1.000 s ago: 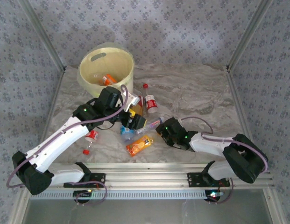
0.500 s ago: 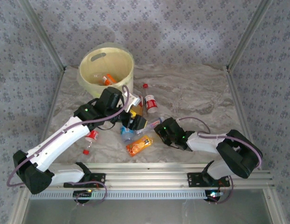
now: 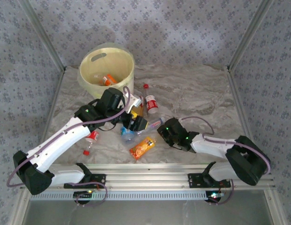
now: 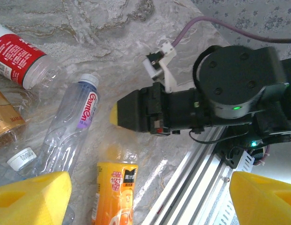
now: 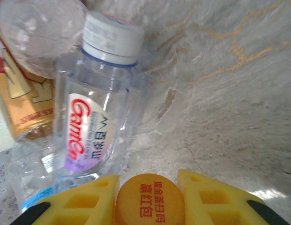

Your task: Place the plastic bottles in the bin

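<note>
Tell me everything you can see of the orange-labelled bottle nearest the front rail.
The orange bottle lies on its side on the marbled table: small, plastic, orange printed label. Its orange cap, printed with red characters, is clamped between the right tool's yellow pads. A clear bottle lies beside it.

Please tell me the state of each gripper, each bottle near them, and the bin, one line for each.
left gripper: open, holding nothing.
right gripper: shut on the orange bottle's cap.
orange bottle: lying down, capped, gripped at its cap.
clear bottle: lying down, white cap on.
red-label bottle: lying on its side.
bin: upright, a few bottles inside.
</note>
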Robot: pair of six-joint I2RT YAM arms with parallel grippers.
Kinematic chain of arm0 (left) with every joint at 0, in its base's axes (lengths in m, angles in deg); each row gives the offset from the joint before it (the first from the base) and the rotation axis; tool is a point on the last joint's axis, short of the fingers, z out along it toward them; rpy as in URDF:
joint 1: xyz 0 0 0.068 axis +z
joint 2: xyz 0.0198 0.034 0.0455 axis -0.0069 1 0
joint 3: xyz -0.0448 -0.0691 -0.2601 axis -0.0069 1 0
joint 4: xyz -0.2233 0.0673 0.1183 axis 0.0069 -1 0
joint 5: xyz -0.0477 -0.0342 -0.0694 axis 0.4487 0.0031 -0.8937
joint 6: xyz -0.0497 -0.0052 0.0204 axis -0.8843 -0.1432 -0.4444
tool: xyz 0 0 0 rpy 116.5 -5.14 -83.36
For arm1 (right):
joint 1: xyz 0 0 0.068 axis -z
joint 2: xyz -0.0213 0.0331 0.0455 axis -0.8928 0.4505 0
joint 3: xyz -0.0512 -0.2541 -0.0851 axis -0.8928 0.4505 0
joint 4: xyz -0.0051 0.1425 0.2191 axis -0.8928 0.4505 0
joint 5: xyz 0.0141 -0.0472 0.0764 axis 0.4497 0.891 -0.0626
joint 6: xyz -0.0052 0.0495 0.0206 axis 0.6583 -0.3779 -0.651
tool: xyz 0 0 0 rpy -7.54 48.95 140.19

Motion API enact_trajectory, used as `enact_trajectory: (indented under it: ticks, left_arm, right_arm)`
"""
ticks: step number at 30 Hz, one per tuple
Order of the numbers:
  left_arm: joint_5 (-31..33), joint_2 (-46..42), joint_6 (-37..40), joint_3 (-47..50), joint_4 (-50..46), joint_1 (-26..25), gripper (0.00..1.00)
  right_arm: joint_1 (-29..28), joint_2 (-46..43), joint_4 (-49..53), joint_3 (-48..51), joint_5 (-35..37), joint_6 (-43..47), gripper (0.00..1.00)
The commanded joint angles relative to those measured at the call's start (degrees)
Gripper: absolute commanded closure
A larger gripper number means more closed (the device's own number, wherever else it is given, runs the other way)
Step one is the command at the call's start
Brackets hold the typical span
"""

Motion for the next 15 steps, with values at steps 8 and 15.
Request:
enact_trajectory:
  ticks: [8, 15]
  left_arm:
    - [-6.9, 3.0, -1.8, 1.1, 4.0, -0.5, 0.12]
    - [-12.7, 6.2, -4.2, 3.1, 9.6, -0.7, 0.13]
  right_arm:
    - [2.2, -16.3, 21.4, -8.2, 5.7, 19.2, 0.69]
    - [8.2, -21.1, 20.8, -12.2, -4.7, 28.1, 0.71]
